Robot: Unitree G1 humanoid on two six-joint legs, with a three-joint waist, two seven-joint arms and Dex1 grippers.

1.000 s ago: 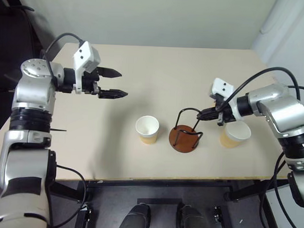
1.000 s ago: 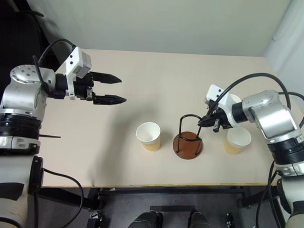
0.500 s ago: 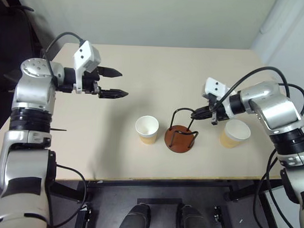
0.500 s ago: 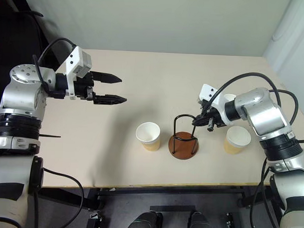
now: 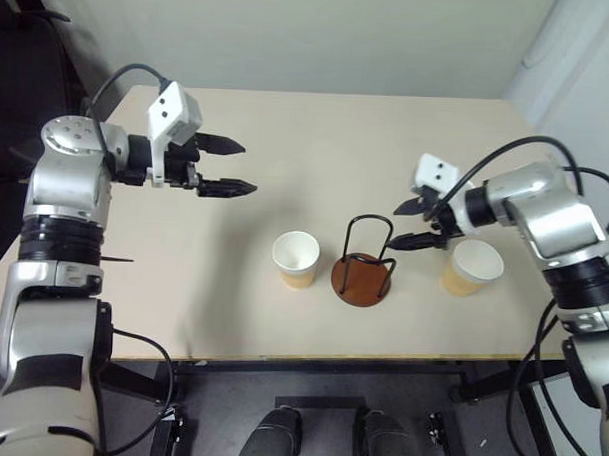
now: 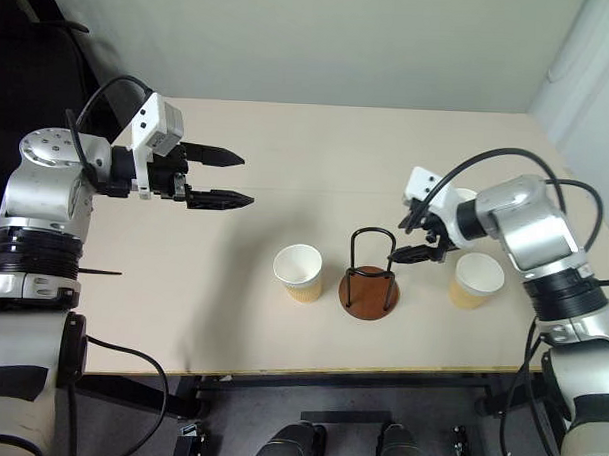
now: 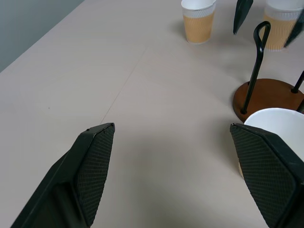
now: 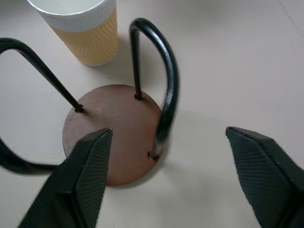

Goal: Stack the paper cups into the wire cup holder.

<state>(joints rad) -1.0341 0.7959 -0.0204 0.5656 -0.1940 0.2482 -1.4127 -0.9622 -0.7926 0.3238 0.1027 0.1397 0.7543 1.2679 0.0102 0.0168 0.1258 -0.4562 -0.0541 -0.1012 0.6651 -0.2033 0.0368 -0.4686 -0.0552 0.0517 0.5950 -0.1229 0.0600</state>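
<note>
A beige table (image 5: 318, 128) carries everything. The left gripper (image 5: 230, 166) hangs above its left part, fingers wide apart and empty. The right gripper (image 5: 413, 224) is just right of the wire cup holder (image 5: 364, 265), jaws spread, gripping nothing. The holder stands upright and empty between two paper cups, one (image 5: 295, 260) close on its left and another (image 5: 471, 268) further right. A third cup (image 7: 198, 20) stands behind.

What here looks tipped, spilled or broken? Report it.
Nothing stands out. The holder stands upright on its base, still empty. The cup at its left and the cup at its right stand upright, as does a third cup farther back. No spill or damage shows.
</note>
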